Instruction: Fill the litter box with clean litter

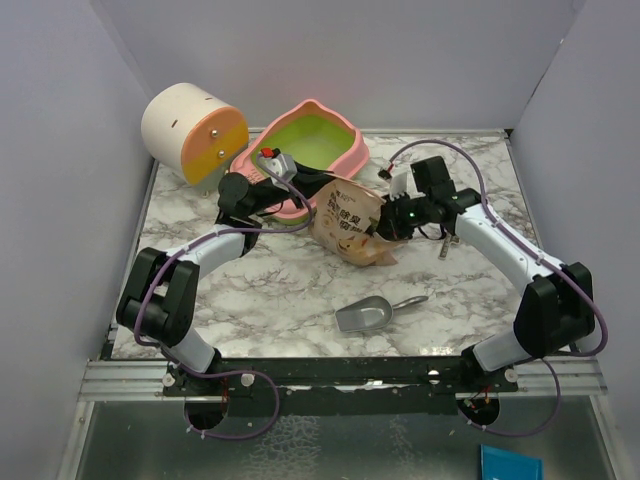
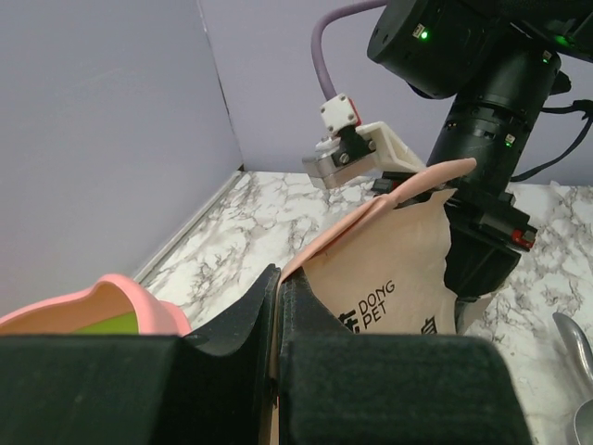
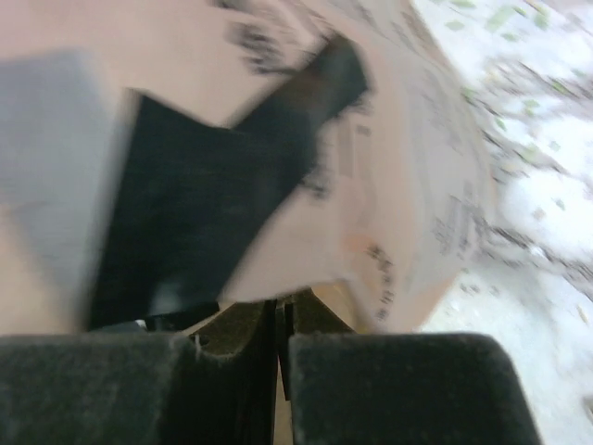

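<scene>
From above, the litter box (image 1: 312,138) sits at the table's 12 o'clock, close to the back wall. Its lime-green floor is bare, and I can see no clean litter anywhere. Just off the box's 5 o'clock, the tan bag (image 1: 350,220) is held between the two arms. The left gripper (image 1: 305,207) has the bag's 11 o'clock edge and the right gripper (image 1: 385,228) its 3 o'clock side. A cream-and-orange cylinder (image 1: 195,130) stands at the box's 9 o'clock. A grey scoop (image 1: 375,314) lies well apart at the bag's 6 o'clock, with nothing touching it.

From the left wrist, the left gripper (image 2: 278,306) has its fingers pressed together on the bag's thin edge (image 2: 389,278). The box's pink rim (image 2: 130,297) shows close by at 8 o'clock, and the right arm (image 2: 482,139) looms at 1 o'clock.

The right wrist view is badly blurred. The right gripper (image 3: 278,334) is clamped down to a sliver, with what looks like the bag's edge (image 3: 417,185) pinched in it.

As I read it, the filling itself hasn't begun. The bag is gripped on both sides next to the box, but it is not over the box. I can't tell whether the bag's mouth is open. Bringing it over the box and pouring are all left to do.
</scene>
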Controlling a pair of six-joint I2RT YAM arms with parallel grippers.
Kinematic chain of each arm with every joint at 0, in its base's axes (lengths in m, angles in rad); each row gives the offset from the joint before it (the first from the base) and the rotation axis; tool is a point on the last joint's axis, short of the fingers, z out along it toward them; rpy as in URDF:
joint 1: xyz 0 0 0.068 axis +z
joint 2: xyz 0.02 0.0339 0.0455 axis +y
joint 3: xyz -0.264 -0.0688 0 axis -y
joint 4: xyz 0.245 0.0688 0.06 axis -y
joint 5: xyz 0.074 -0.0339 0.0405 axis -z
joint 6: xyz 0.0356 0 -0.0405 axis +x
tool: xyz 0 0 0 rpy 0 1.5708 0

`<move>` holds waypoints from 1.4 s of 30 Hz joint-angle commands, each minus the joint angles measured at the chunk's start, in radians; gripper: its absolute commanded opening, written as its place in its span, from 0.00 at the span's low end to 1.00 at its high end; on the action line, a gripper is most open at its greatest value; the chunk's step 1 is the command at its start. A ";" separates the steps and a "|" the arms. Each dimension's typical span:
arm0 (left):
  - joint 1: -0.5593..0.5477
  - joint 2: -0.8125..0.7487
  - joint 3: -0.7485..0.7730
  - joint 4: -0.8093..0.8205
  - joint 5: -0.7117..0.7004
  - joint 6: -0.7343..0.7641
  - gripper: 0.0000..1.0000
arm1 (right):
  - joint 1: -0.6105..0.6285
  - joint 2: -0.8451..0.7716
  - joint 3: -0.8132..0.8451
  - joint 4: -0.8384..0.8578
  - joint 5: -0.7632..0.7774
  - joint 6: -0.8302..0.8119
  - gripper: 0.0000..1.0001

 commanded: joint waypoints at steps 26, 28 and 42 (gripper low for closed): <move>0.019 -0.065 0.069 -0.005 -0.116 0.017 0.00 | 0.004 -0.204 0.084 0.158 0.154 0.085 0.55; 0.019 -0.064 0.068 -0.006 -0.110 0.019 0.00 | 0.005 -0.190 0.082 0.123 0.167 0.042 0.56; 0.019 -0.064 0.071 0.004 -0.099 0.005 0.00 | 0.005 -0.180 -0.069 0.093 0.086 0.022 0.51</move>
